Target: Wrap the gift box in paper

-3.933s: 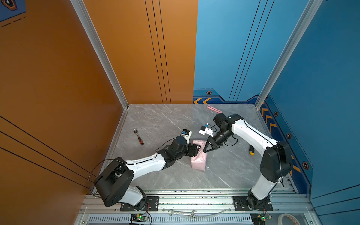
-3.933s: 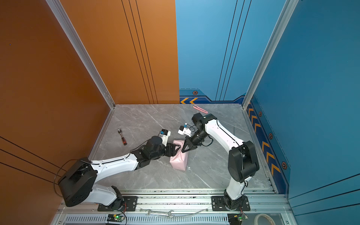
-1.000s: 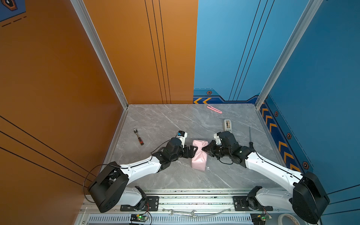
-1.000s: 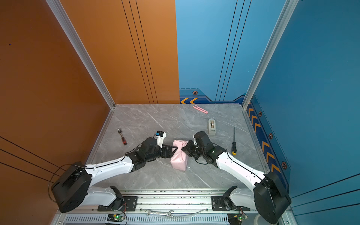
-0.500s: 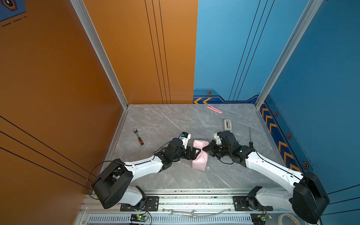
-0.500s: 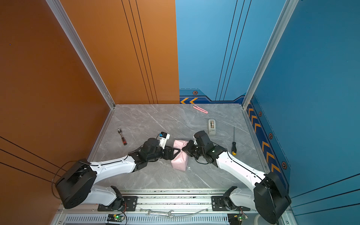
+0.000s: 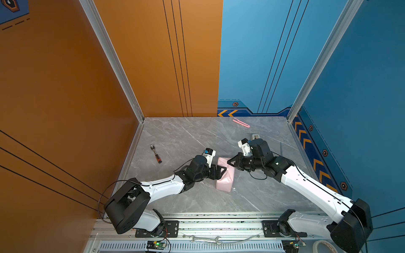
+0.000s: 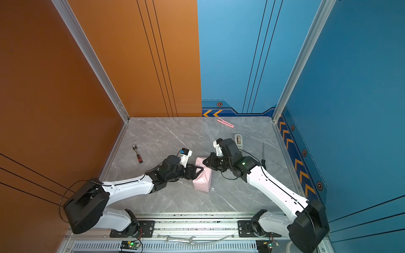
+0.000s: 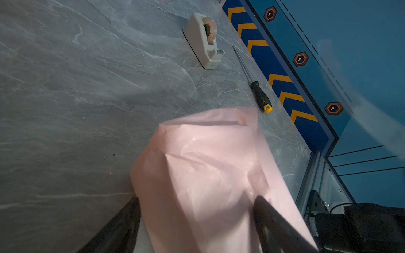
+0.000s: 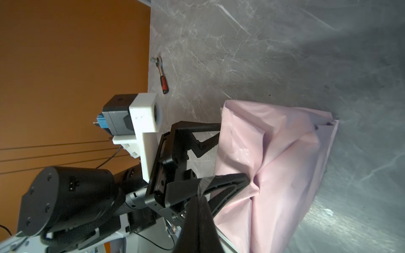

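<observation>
Paper [image 7: 225, 178]: 1 sheet, pale pink side out, folded into 1 creased block. It lies flat on the grey marble desk [image 7: 186, 140], about mid-desk, between the 2 arms. The gift box is fully covered and no dark surface shows.

Left gripper [image 7: 225, 170]: at the parcel's left side. The jaws are part shut on the parcel; in the right wrist view 1 finger [image 10: 210, 128] meets the paper's edge and the other [image 10: 238, 178] lies against a deep crease.

Right gripper [image 7: 229, 162]: at the parcel's far corner, jaws clenched tight. A thin clear scrap [image 10: 203, 186] shows at their tip; whether it is pinched cannot be told.

Elsewhere on the desk:
- 1 beige tape dispenser [image 9: 203, 41], behind the right arm.
- 1 black-handled screwdriver [image 9: 260, 98], along the right wall.
- 1 pink cutter [image 7: 241, 122], at the back.
- 1 red-handled ratchet [image 7: 156, 153], well apart to the left.

On the front rail: 1 spanner [image 7: 206, 239].
</observation>
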You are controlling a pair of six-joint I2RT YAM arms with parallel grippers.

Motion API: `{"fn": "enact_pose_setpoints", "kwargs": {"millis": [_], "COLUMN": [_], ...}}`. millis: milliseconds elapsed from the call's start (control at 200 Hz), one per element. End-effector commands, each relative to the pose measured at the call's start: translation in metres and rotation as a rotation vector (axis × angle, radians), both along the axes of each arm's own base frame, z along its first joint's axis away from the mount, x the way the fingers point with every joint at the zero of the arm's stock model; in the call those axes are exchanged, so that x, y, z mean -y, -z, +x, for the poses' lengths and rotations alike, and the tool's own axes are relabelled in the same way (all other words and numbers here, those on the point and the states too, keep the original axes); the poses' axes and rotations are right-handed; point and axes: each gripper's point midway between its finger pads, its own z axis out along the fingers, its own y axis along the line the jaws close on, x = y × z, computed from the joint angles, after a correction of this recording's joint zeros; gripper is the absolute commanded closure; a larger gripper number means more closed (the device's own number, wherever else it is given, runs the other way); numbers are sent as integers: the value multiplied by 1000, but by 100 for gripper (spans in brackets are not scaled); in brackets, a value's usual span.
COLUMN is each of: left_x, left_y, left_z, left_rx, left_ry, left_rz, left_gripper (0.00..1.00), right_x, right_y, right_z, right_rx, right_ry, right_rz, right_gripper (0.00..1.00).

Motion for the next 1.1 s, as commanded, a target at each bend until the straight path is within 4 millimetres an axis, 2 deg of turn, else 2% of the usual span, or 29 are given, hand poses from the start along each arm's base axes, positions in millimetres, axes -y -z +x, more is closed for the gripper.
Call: {"fn": "enact_pose_setpoints", "kwargs": {"millis": [0, 225, 526, 846, 1096], "left_x": [-34, -31, -29, -29, -29], "left_y": [67, 65, 63, 59, 59], "left_z": [-16, -15, -14, -13, -13], "left_rx": [-123, -115, -107, -96, -94], "left_ry": [-36, -29, -27, -32, -33], "left_rz": [250, 248, 247, 245, 245], "left_gripper": [19, 19, 19, 19, 19], "right_x": [5, 12, 18, 3, 1], "right_y": [14, 24, 28, 11, 24], "right_z": [-25, -26, -14, -16, -11], "right_rx": [-36, -93, -136, -99, -138], "right_ry": [-207, -356, -424, -524, -548], "right_rz": [-82, -153, -182, -135, -140], "right_gripper": [100, 100, 100, 100, 100]}}
